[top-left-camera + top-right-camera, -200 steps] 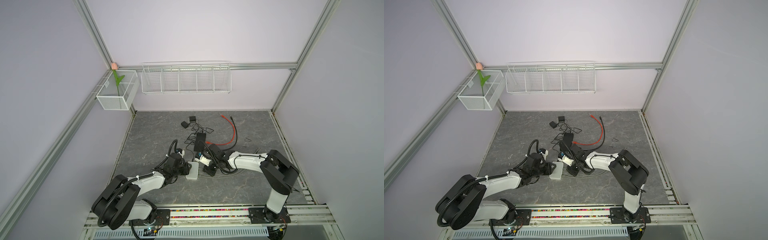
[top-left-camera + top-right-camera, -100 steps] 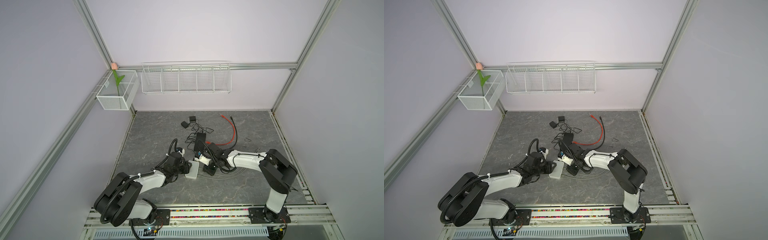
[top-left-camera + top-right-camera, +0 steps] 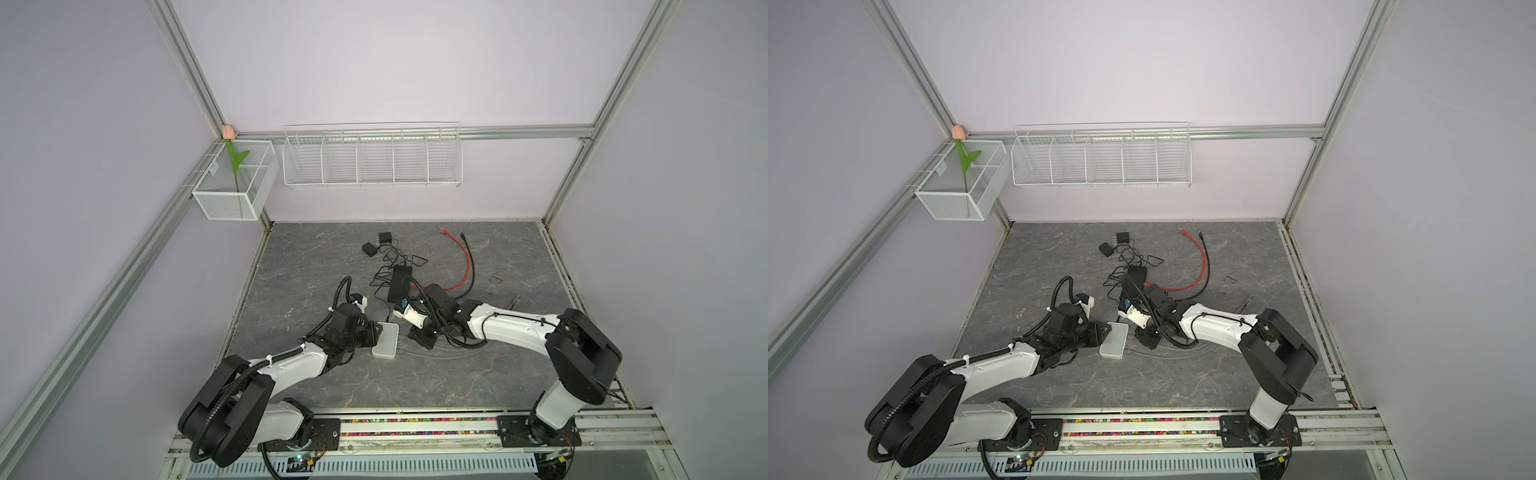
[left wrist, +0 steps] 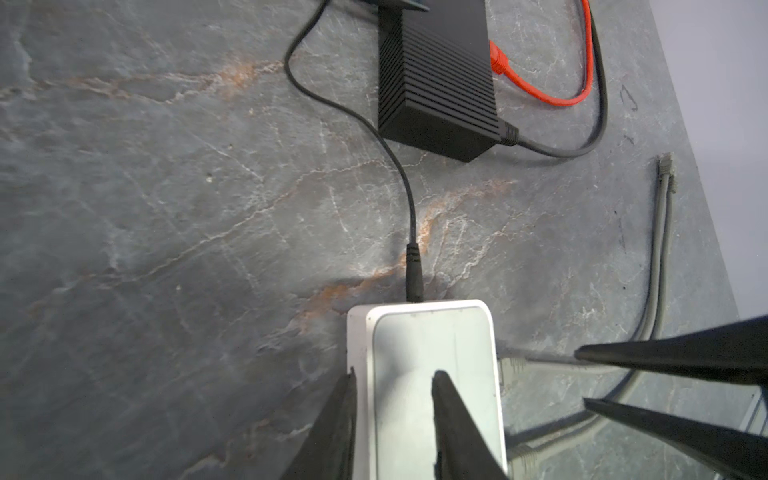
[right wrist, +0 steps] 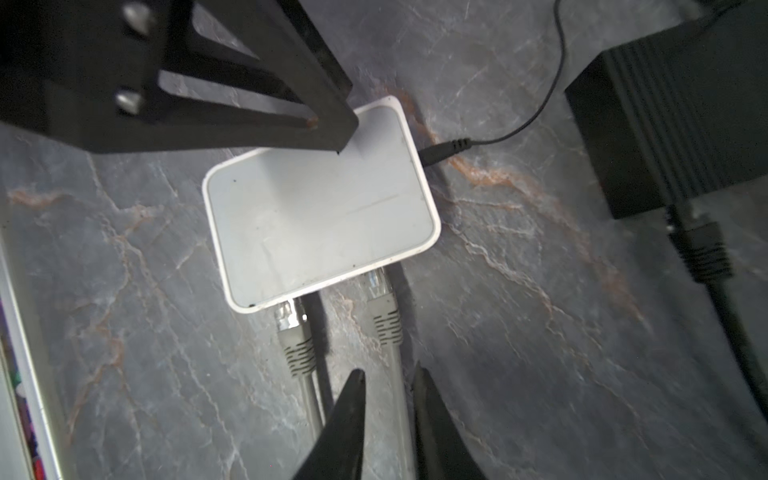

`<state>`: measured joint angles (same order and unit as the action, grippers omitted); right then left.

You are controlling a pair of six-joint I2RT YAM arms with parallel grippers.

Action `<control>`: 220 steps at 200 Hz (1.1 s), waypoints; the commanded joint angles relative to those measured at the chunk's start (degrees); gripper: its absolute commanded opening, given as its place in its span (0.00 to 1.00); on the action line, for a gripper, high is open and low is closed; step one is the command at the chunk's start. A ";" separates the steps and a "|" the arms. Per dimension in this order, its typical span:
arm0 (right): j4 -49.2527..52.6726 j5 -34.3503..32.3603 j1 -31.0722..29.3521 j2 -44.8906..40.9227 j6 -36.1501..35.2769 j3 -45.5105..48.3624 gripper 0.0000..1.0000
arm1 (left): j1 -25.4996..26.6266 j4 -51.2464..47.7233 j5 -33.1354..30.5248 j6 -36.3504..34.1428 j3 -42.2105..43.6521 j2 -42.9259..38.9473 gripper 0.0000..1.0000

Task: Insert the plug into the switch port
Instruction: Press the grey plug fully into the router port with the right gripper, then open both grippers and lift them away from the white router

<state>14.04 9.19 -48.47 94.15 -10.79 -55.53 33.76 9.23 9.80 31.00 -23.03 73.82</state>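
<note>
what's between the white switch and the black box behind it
Mostly bare stone tabletop, crossed by one thin black power cord plugged into the white switch near the black box; the left wrist view shows it.

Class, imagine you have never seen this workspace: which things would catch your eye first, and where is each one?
Probably the two grippers meeting near the middle of the dark table: the left gripper clamps the edge of the small white switch, and the right gripper straddles a grey cable whose plug sits at the switch's side. Behind them a bright red cable curves beside a black box.
</note>
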 commanded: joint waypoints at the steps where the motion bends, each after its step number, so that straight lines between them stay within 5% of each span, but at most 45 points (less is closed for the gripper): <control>1: -0.02 -0.01 -0.38 -2.40 -0.68 2.65 0.25 | -0.27 -1.93 -1.17 -0.04 -0.17 -2.12 0.31; 78: -0.95 -2.59 -1.53 -7.33 1.46 7.97 0.25 | -0.24 -5.88 -2.70 -1.08 2.46 -12.76 0.33; 143: 1.51 -7.47 -0.69 -14.34 2.86 6.75 0.28 | -0.35 -13.05 -10.07 -2.35 2.80 -25.44 0.38; 220: 2.22 -12.44 2.14 -25.05 5.79 5.60 0.35 | -0.36 -20.47 -17.81 -4.62 -2.49 -30.32 0.42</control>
<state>15.49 -0.43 -47.13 72.31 -7.07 -48.97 33.76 -8.12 -4.01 28.16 -22.57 44.23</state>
